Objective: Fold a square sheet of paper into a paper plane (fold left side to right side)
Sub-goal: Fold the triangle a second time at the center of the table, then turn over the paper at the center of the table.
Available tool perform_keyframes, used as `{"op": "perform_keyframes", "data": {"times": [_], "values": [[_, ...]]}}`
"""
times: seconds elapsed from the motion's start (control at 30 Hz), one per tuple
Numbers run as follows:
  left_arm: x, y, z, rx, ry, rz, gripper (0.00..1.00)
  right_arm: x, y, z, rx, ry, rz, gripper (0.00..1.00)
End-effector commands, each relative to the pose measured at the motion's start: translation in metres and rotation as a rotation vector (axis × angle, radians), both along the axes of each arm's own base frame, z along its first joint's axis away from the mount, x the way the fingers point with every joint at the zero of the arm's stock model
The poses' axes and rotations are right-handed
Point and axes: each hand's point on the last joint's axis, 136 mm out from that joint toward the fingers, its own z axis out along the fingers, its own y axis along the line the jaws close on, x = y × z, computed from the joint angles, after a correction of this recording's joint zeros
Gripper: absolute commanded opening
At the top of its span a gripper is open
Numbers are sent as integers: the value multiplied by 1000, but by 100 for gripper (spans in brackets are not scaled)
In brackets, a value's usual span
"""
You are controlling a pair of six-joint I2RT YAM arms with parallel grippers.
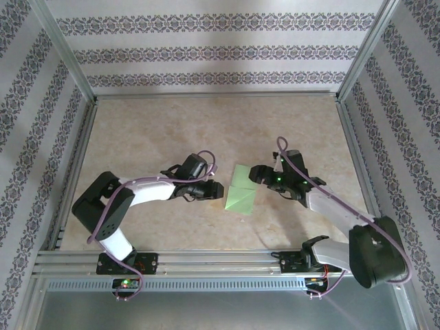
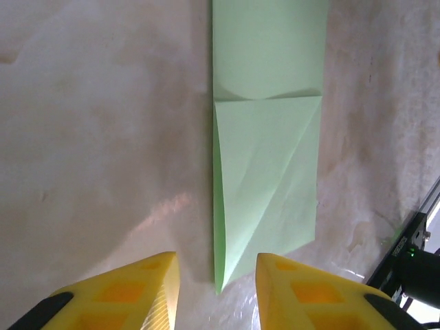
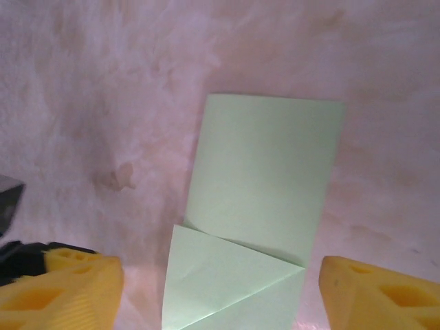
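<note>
The sheet of paper (image 1: 242, 192), partly folded, lies flat on the tabletop (image 1: 172, 130), well apart from the patterned walls (image 1: 206, 55). Just left of the sheet, the left pincer (image 1: 214, 190) stands partly open, gripping nothing, with the sheet's pointed corner toward its gap. Just right of the sheet, the right pincer (image 1: 256, 172) gapes wide, empty.

This is a robot test cell of the lab kind: an aluminium frame (image 1: 72, 65) of bare posts boxes in a beige, marbled table (image 1: 151, 130). Its walls (image 1: 220, 48) are flat panels of striped floral wallpaper. The left arm (image 1: 141, 189) and the right arm (image 1: 337, 210), both black and white, are bolted to a slotted aluminium rail (image 1: 220, 261) at the near edge.
</note>
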Motion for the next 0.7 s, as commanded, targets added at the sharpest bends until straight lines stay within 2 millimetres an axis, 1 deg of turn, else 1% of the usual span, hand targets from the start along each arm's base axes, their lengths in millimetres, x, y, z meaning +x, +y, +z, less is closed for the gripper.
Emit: {"op": "perform_keyframes", "data": {"times": [0.0,0.07,0.27,0.43,0.67], "values": [[22,-16,9,-67,-36,9,37,-13,-15,-9,-14,19,-28,84],[26,-18,5,-57,-35,7,38,-17,-20,-8,-7,11,-42,87],[32,-23,-8,-39,-15,1,39,-28,-31,-14,-3,21,-77,88],[32,-29,-12,-65,3,-9,33,-34,-34,-20,-7,42,-81,88],[34,-35,-12,-98,14,-8,23,-38,-36,-24,-11,52,-79,88]]}}
